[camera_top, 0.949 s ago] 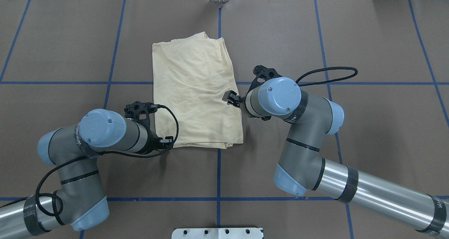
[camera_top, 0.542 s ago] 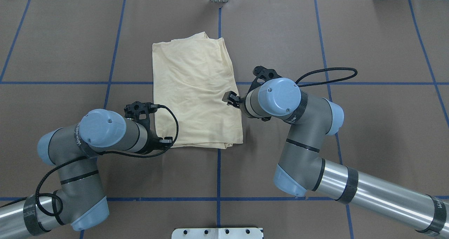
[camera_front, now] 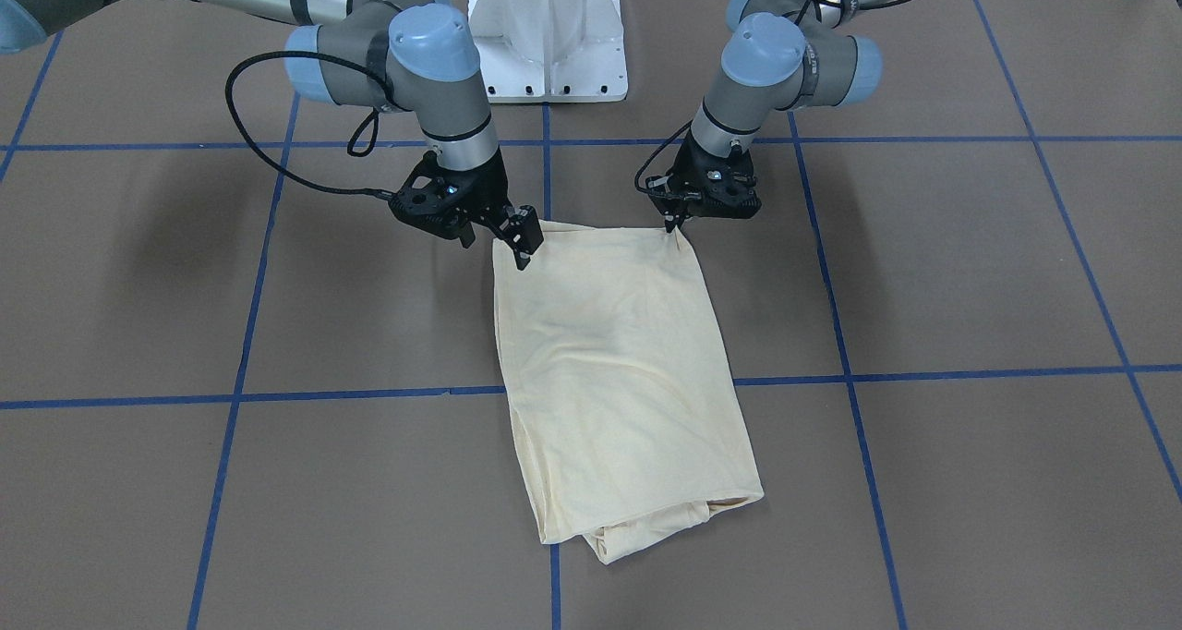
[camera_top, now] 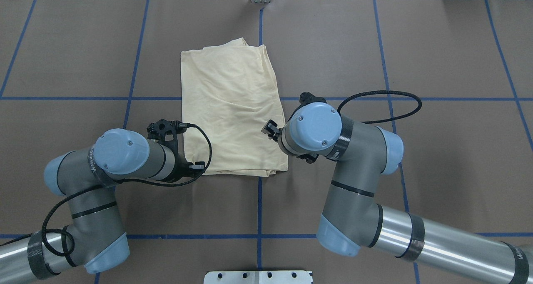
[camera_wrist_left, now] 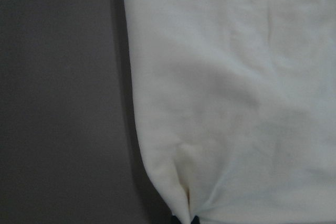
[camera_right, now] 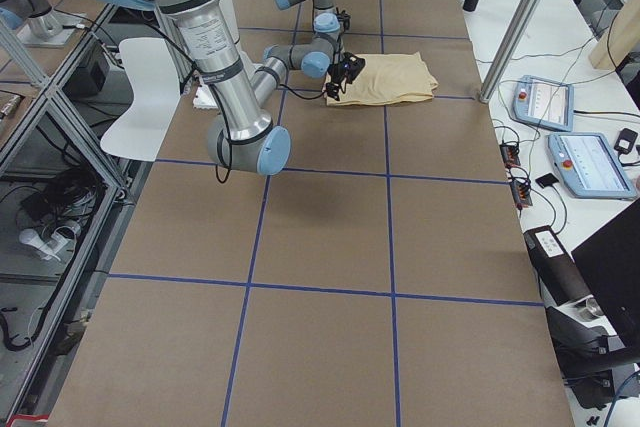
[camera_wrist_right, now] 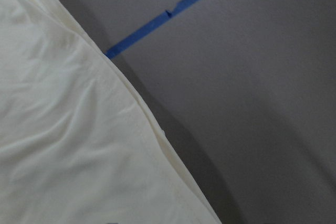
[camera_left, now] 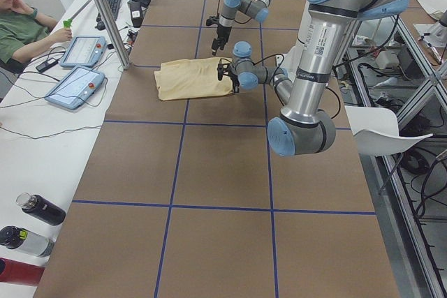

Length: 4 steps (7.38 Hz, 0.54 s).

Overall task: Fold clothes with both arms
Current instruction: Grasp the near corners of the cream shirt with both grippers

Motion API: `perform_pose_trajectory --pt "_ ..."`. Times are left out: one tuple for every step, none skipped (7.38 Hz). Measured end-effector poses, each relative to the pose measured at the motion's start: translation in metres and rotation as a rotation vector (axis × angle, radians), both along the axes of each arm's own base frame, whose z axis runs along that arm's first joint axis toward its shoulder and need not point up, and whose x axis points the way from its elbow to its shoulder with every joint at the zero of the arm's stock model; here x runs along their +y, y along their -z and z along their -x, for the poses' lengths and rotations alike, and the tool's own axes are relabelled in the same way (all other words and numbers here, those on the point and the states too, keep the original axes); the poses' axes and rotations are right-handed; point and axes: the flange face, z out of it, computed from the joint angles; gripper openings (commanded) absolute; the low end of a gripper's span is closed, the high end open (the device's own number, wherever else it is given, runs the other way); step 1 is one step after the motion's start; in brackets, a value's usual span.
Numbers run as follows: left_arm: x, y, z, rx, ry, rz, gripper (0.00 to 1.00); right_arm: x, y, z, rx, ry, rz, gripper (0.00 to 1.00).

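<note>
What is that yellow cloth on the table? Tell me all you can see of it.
A pale cream-yellow shirt of soft, thin-looking fabric, folded into a rough rectangle, flat on the brown table. No print shows. Light creases cross its top; at the end away from the claws, folded layers poke out unevenly. The left claw pinches its near left corner, where the cloth puckers. The open right claw is over its right edge; contact there is unclear.
</note>
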Motion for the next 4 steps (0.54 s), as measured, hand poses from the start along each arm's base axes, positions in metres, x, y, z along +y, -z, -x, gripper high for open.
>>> perform_pose_trajectory --pt "0.0 0.001 0.0 0.002 0.0 -0.001 0.0 0.021 0.005 0.009 0.008 -0.025 0.068 0.85" --pt "0.001 0.003 0.002 0.005 0.0 -0.003 0.0 0.033 0.006 0.018 0.011 -0.05 0.104 0.84" --pt "0.002 0.006 0.004 0.012 0.0 -0.005 0.0 0.039 0.005 0.026 0.016 -0.068 0.111 0.82" --pt "0.003 0.008 0.006 0.016 -0.001 -0.007 0.0 0.041 0.001 0.035 0.014 -0.085 0.106 0.78"
